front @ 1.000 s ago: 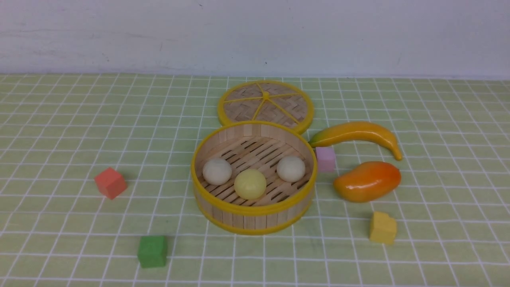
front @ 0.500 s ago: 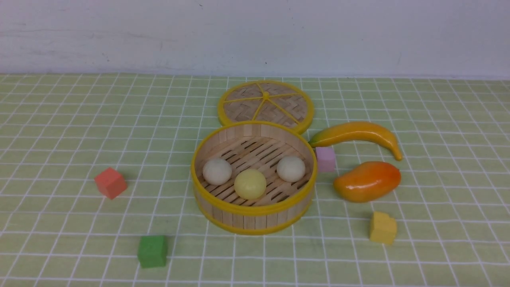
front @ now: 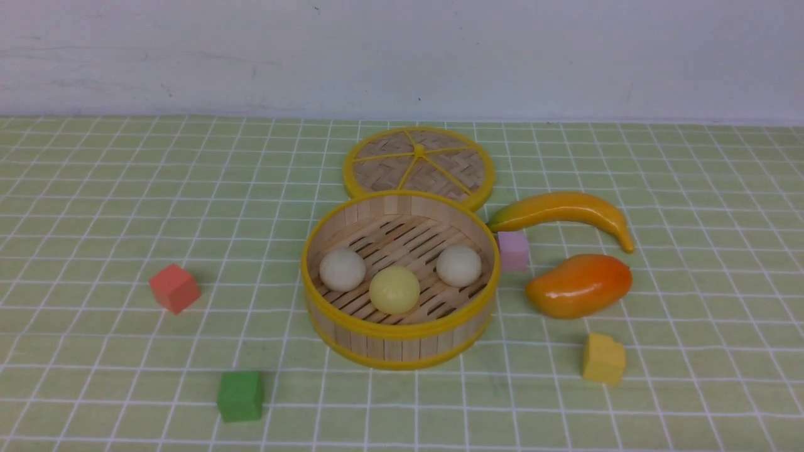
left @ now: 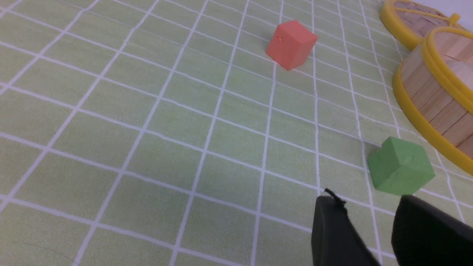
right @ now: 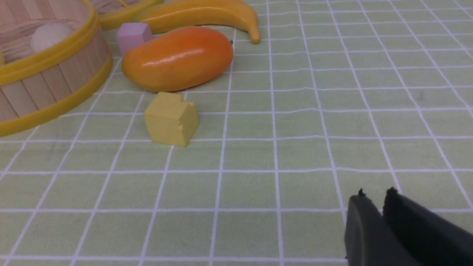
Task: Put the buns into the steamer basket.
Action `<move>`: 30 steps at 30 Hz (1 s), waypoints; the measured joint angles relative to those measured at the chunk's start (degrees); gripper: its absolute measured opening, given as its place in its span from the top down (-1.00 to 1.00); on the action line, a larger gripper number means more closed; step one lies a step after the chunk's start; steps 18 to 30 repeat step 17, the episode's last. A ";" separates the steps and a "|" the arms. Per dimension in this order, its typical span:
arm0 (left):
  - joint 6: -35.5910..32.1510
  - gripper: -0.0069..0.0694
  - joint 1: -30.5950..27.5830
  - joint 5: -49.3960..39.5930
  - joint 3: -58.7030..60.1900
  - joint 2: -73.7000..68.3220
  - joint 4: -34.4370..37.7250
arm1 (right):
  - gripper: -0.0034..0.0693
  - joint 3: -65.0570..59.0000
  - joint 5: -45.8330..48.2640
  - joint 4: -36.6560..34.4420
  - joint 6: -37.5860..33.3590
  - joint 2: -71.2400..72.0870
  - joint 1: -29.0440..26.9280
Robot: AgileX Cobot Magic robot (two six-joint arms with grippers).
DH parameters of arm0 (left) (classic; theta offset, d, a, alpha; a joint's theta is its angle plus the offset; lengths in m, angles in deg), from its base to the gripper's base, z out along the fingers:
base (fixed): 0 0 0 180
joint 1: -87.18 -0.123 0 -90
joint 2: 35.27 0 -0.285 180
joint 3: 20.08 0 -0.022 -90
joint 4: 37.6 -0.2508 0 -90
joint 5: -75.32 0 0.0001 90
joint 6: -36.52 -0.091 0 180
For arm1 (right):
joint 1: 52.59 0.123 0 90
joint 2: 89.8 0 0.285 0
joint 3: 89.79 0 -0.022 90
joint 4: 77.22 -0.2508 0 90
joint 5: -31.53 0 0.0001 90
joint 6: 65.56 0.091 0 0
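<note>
Front view: all three buns already sit on the slatted floor of the steamer basket [front: 400, 326], centre of the frame. One off-white bun [front: 342, 270] is left, the pale yellow bun [front: 394, 289] is front and middle, and the other off-white bun [front: 458, 265] is right. The woven lid [front: 419, 164] lies flat behind the basket, touching or just behind its back rim. You won't see either arm here, so to me the job looks done.

Left wrist view: your left tool [left: 369, 221] pokes in at the lower right with a clear gap between its jaws and nothing in it, hovering over the tabletop [left: 147, 147]. The green cube [left: 401, 170] is just beyond the tips and the red cube [left: 291, 44] sits near the top. The basket's outer wall and rim show at the right edge, with part of an off-white bun.

Right wrist view: your right tool [right: 375, 197] at the lower right has just a narrow slit between the jaws, also empty. You get the yellow block [right: 170, 119], mango [right: 178, 58], banana [right: 199, 16] and pink cube [right: 133, 36], plus one bun peeking over the rim at the upper left.

Risk-wise, a careless sweep of the left tool could knock the green cube into the basket wall and jostle the buns. The front view won't warn you, since neither tool shows there.
</note>
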State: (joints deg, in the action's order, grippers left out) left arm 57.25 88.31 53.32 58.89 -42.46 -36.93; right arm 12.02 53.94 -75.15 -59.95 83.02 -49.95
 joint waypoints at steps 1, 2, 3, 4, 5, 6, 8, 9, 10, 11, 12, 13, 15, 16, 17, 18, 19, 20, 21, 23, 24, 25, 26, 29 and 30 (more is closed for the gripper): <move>0.00 0.19 0.00 0.00 0.00 0.00 0.00 | 0.67 0.00 0.00 0.00 0.00 0.00 0.00; 0.00 0.19 0.00 0.00 0.00 0.00 0.00 | 0.67 0.00 0.00 0.00 0.00 0.00 0.00; 0.00 0.19 0.00 0.00 0.00 0.00 0.00 | 0.67 0.00 0.00 0.00 0.00 0.00 0.00; 0.00 0.19 0.00 0.00 0.00 0.00 0.00 | 0.67 0.00 0.00 0.00 0.00 0.00 0.00; 0.00 0.19 0.00 0.00 0.00 0.00 0.00 | 0.66 0.00 0.00 0.00 0.00 0.00 0.00; 0.00 0.19 0.00 0.00 0.00 0.00 0.00 | 0.66 0.00 0.00 0.00 0.00 0.00 0.00; 0.00 0.19 0.00 0.00 0.00 0.00 0.00 | 0.65 0.00 0.00 0.00 0.00 0.00 0.00; 0.00 0.19 0.00 0.00 0.00 0.00 0.00 | 0.64 0.00 0.00 0.00 0.00 0.00 0.00; 0.00 0.19 0.00 0.00 0.00 0.00 0.00 | 0.64 0.00 0.00 0.00 0.00 0.00 0.00; 0.00 0.19 0.00 0.00 0.00 0.00 0.00 | 0.63 0.00 0.00 0.00 0.00 0.00 0.00; 0.00 0.19 0.00 0.00 0.00 0.00 0.00 | 0.63 0.00 0.00 0.00 0.00 0.00 0.00; 0.00 0.19 0.00 0.00 0.00 0.00 0.00 | 0.63 0.00 0.00 0.00 0.00 0.00 0.00; 0.00 0.19 0.00 0.00 0.00 0.00 0.00 | 0.62 0.00 -0.02 0.00 0.00 0.00 0.00; 0.00 0.19 0.00 0.00 0.00 0.00 0.00 | 0.62 0.00 -0.07 0.00 0.00 0.00 0.00; 0.00 0.19 0.00 0.00 0.00 0.00 0.00 | 0.62 0.00 -0.07 0.00 0.00 0.00 0.00; 0.00 0.19 0.00 0.00 0.00 0.00 0.00 | 0.62 0.00 -0.07 0.00 0.00 0.00 0.00; 0.00 0.19 0.00 0.00 0.00 0.00 0.00 | 0.62 0.00 -0.07 0.00 0.00 0.00 0.00; 0.00 0.19 0.00 0.00 0.00 0.00 0.00 | 0.62 0.00 -0.07 0.00 0.00 0.00 0.00; 0.00 0.19 0.00 0.00 0.00 0.00 0.00 | 0.62 0.00 -0.07 0.00 0.00 0.00 0.00; 0.00 0.19 0.00 0.00 0.00 0.00 0.00 | 0.62 0.00 -0.07 0.00 0.00 0.00 0.00; 0.00 0.19 0.00 0.00 0.00 0.00 0.00 | 0.62 0.00 -0.07 0.00 0.00 0.00 0.00; 0.00 0.19 0.00 0.00 0.00 0.00 0.00 | 0.62 0.00 -0.07 0.00 0.00 0.00 0.00; 0.00 0.19 0.00 0.00 0.00 0.00 0.00 | 0.62 0.00 -0.07 0.00 0.00 0.00 0.00; 0.00 0.19 0.00 0.00 0.00 0.00 0.00 | 0.62 0.00 -0.07 0.00 0.00 0.00 0.00; 0.00 0.19 0.00 0.00 0.00 0.00 0.00 | 0.62 0.00 -0.07 0.00 0.00 0.00 0.00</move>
